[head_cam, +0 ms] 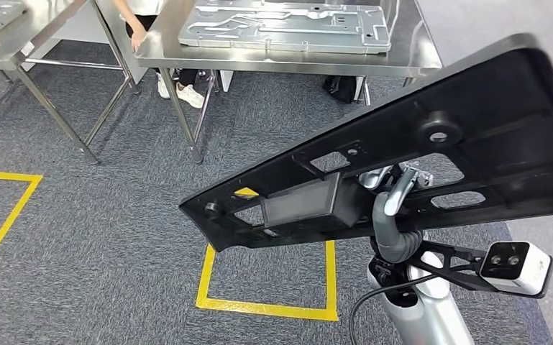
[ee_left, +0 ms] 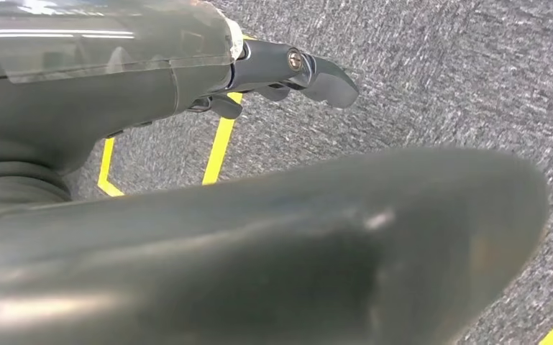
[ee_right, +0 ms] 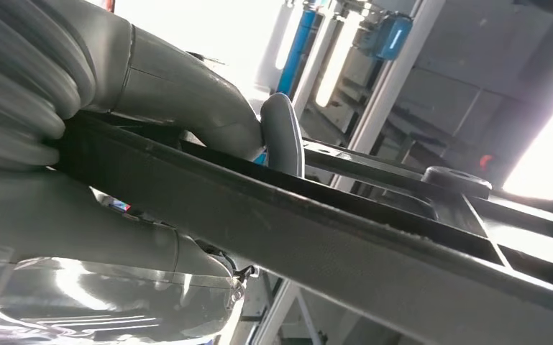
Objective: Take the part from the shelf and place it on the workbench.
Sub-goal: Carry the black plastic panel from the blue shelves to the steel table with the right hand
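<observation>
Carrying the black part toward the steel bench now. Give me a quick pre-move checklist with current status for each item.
1. Grip on the black part: ok. In the right wrist view the right hand grips its edge, thumb on one face, fingers on the other.
2. Part level: not ok. It is tilted in the head view.
3. Left hand free: ok. It holds nothing, over carpet.
4. Landing spot on the workbench: not ok. A metal plate covers most of the visible top.
5. Path clear: cannot tell. A person stands behind the bench, and the part hides some floor.
6. Yellow floor marking: ok, visible just ahead.
</observation>
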